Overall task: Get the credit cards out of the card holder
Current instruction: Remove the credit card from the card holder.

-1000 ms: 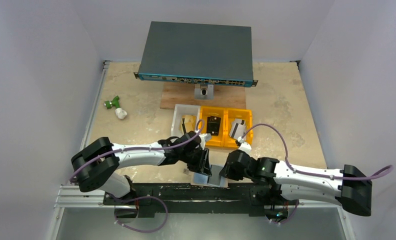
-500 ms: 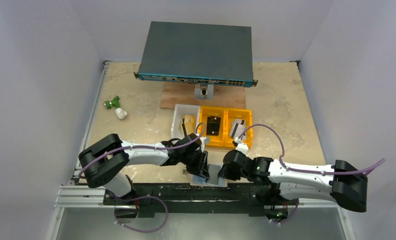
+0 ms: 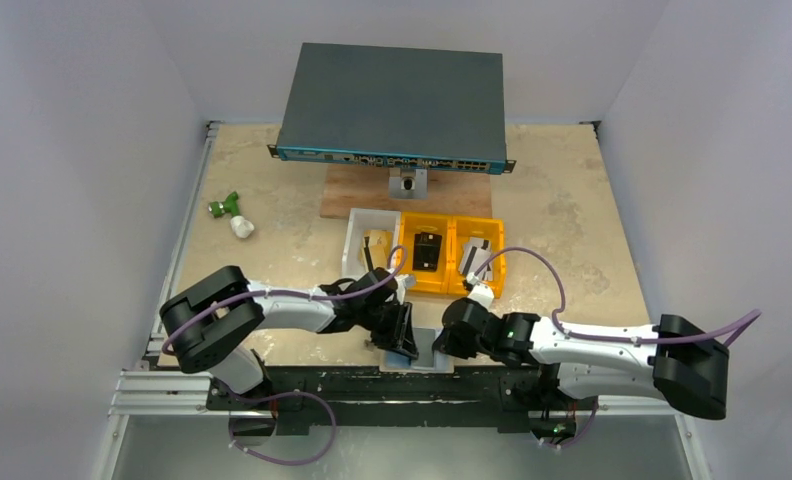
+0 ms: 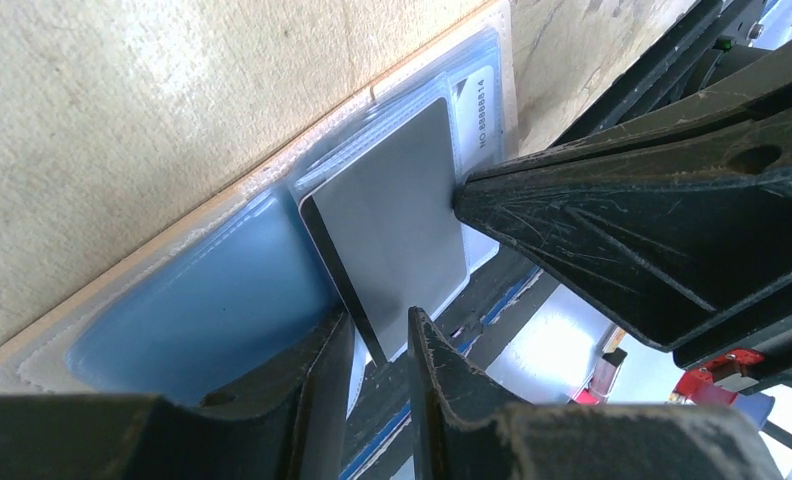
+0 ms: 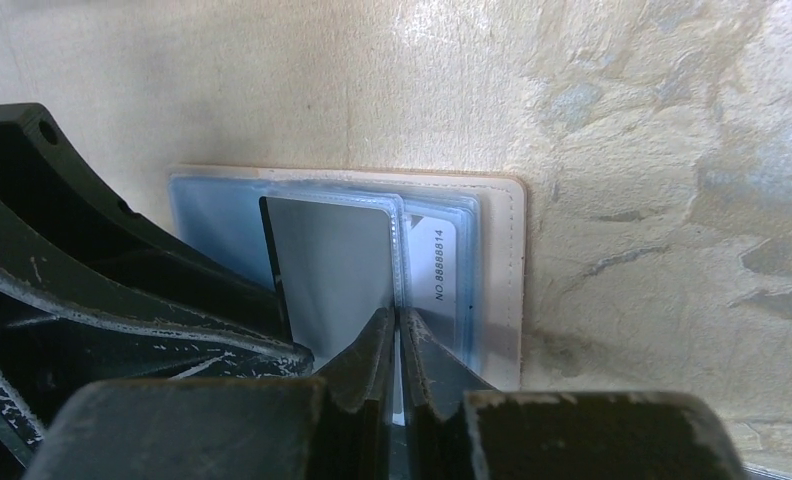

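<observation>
1. Presently the card holder (image 4: 202, 320) lies open at the table's (image 5: 622, 120) 6 o'clock edge.
2. Jaws of the right gripper (image 5: 397, 330) are pinched shut at the grey card (image 5: 332, 265); the left gripper (image 4: 372, 345) stands slightly apart, straddling its corner.
3. Recommended: pin the holder, then draw the card straight toward 9 o'clock.

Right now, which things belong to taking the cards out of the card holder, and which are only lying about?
Job: card holder, grey card, white numbered card, left gripper, right gripper.
Lying about: network switch, wooden board, white bin, two yellow bins, green-and-white object.
</observation>
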`<state>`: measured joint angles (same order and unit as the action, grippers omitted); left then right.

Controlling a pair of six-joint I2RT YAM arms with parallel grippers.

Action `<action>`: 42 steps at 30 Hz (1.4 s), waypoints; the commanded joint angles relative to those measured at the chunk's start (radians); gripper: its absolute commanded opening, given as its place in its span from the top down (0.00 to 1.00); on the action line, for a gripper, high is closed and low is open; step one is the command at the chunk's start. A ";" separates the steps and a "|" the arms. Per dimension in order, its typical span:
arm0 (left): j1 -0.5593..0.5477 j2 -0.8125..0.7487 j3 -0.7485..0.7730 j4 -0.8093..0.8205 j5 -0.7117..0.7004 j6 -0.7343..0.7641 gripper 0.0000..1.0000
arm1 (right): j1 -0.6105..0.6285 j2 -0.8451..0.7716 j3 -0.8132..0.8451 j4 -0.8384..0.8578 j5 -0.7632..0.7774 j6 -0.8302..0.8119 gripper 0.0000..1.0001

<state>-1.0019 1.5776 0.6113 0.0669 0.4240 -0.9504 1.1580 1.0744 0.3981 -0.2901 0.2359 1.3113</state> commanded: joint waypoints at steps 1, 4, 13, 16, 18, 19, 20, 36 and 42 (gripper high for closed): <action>0.016 -0.046 -0.039 0.051 0.006 -0.002 0.74 | 0.002 0.031 -0.034 -0.035 0.026 0.035 0.97; 0.031 -0.058 -0.063 0.092 0.035 -0.024 0.74 | 0.002 0.026 -0.051 -0.031 0.029 0.049 0.99; 0.062 -0.071 -0.136 0.215 0.094 -0.113 0.75 | 0.002 0.026 -0.062 -0.053 0.040 0.065 1.00; 0.078 -0.070 -0.168 0.269 0.110 -0.141 0.77 | 0.002 0.030 -0.062 -0.057 0.042 0.069 1.00; 0.087 -0.070 -0.188 0.293 0.117 -0.151 0.78 | 0.002 0.033 -0.065 -0.054 0.040 0.071 1.00; 0.088 -0.068 -0.194 0.299 0.119 -0.154 0.79 | 0.002 0.035 -0.065 -0.051 0.040 0.072 1.00; 0.090 -0.065 -0.199 0.309 0.121 -0.157 0.80 | 0.002 0.037 -0.066 -0.047 0.038 0.072 1.00; 0.105 -0.020 -0.243 0.441 0.158 -0.214 1.00 | 0.002 0.062 -0.072 -0.040 0.035 0.081 1.00; 0.129 -0.034 -0.264 0.421 0.158 -0.201 1.00 | 0.002 0.037 -0.085 -0.066 0.037 0.106 1.00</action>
<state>-0.8944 1.5539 0.3637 0.4431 0.5716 -1.1522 1.1584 1.0966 0.3683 -0.2161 0.2440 1.4044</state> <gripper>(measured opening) 0.009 0.003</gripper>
